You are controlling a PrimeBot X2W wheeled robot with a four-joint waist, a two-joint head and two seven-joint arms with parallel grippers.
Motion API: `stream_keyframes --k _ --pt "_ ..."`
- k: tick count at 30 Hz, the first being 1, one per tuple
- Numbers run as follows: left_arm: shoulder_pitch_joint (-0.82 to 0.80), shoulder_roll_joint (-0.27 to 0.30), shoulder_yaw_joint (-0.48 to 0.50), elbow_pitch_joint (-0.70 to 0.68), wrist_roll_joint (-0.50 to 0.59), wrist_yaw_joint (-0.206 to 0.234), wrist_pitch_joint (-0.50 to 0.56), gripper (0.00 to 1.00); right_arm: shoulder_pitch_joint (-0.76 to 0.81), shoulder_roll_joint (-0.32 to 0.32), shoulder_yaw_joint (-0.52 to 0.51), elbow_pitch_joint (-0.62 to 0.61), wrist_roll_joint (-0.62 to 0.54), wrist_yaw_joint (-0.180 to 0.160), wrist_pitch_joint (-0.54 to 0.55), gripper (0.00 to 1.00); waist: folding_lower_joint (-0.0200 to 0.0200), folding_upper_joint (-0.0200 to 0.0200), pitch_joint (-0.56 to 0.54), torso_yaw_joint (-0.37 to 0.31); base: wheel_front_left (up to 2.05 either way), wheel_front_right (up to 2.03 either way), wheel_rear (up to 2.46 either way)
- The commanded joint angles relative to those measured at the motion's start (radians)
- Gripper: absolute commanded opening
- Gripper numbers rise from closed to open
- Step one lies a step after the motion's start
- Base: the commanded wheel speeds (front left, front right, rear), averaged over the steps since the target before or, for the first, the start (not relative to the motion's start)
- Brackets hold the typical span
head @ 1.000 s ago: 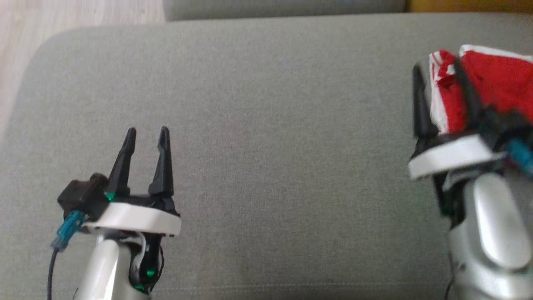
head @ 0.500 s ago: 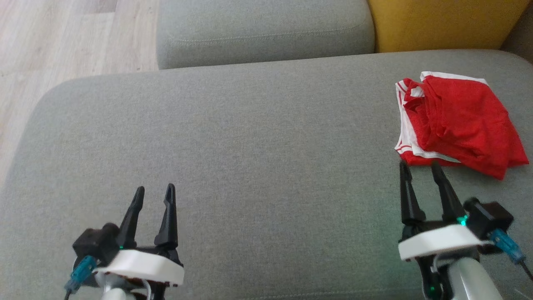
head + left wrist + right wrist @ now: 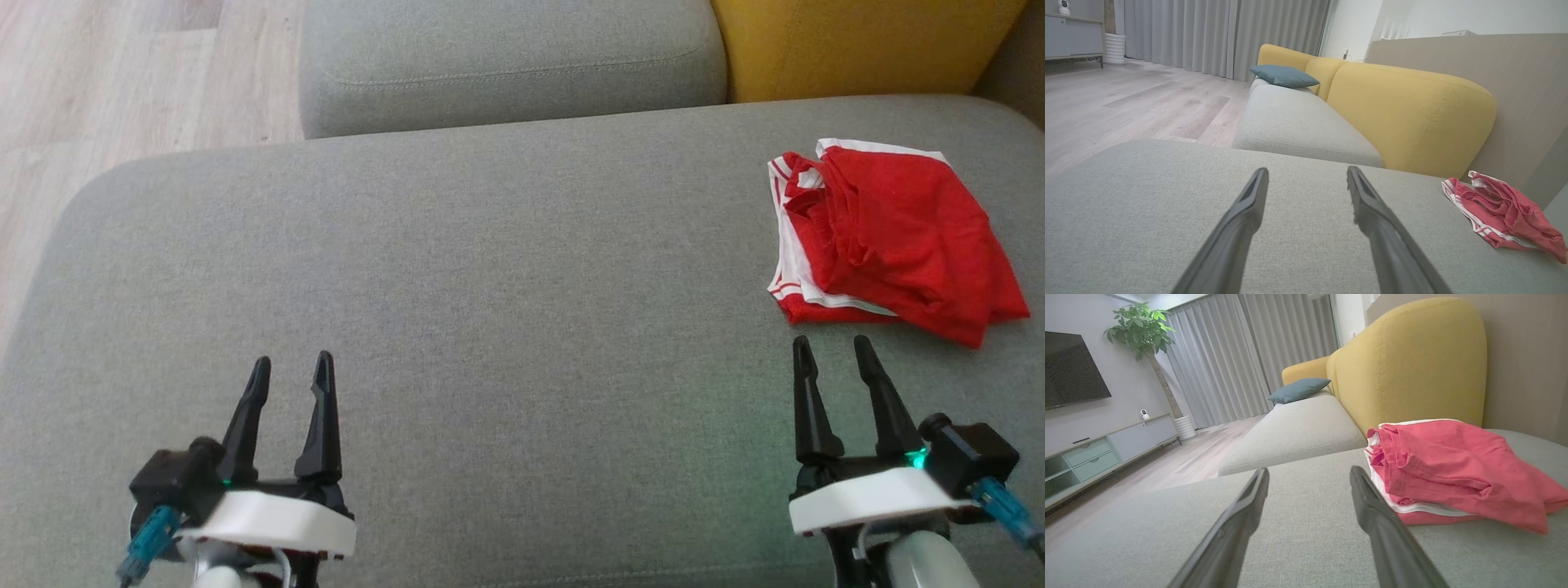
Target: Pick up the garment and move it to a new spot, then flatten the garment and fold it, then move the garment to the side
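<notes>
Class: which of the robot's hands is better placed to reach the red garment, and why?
Right. The right hand sits open just short of the red garment; the left hand is far across the cushion.

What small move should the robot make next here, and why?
Probably rest both arms: the folded red cloth garment lies at the right side of the grey sofa cushion, and the left hand and right hand are open, clear of it.

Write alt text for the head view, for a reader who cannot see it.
A loosely folded red garment with white trim lies at the far right of a grey sofa cushion, touched by neither gripper. The left gripper and right gripper are open and empty at the lower corners, the right one just short of the garment.
</notes>
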Motion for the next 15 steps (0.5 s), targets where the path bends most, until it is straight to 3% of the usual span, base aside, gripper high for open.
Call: stream_keyframes --k 1,15 --pt "-0.032 0.007 0.031 -0.041 0.006 0.006 -0.008 1.0 -0.035 -0.002 0.02 -0.041 -0.005 0.003 -0.014 1.0 0.0001 -0.0001 0.0 0.001 0.0 0.0 0.0" --pt "-0.022 0.007 0.052 -0.058 -0.014 -0.012 -0.008 1.0 -0.044 -0.002 0.024 -0.051 0.003 0.003 -0.014 1.0 0.0001 -0.0001 -0.001 0.002 0.0 0.0 0.0"
